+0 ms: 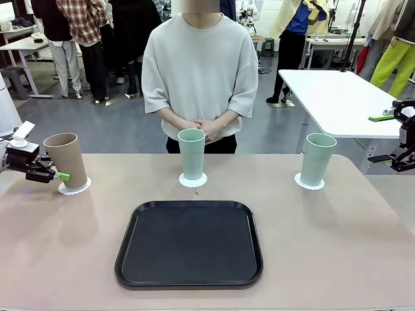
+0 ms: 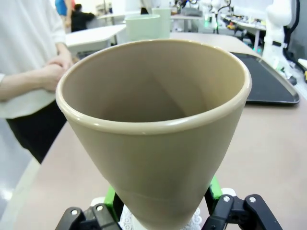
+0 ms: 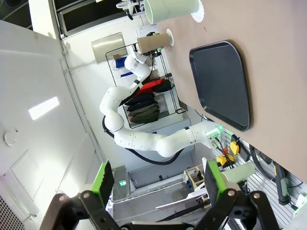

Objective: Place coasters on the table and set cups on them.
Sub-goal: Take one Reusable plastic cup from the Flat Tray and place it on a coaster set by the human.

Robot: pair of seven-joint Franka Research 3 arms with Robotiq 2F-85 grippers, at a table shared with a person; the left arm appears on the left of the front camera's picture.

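The left gripper is closing its two green-padded fingers on the lower body of the tan-brown cup, near the table's left end in the front view. The cup is standing on a white coaster, leaning slightly, with its rim tilted toward the gripper. In the left wrist view the same cup is sitting directly between the fingers, with one green pad pressing on each side of its narrow base, and the lacy edge of the coaster is showing just beneath it.

The right gripper is hanging at the right edge of the front view, beyond the table's corner and well apart from every cup. In the right wrist view its fingers are standing wide apart with nothing between them.

A pale mint green cup is standing upright on a second coaster at the middle of the table's far side, directly in front of the person's clasped hands. Another mint green cup is standing upright on a third coaster toward the right; of the three it is the nearest to the right gripper, but it is not touching it.

A black tray is lying on the near half of the table, between the cups and the camera.
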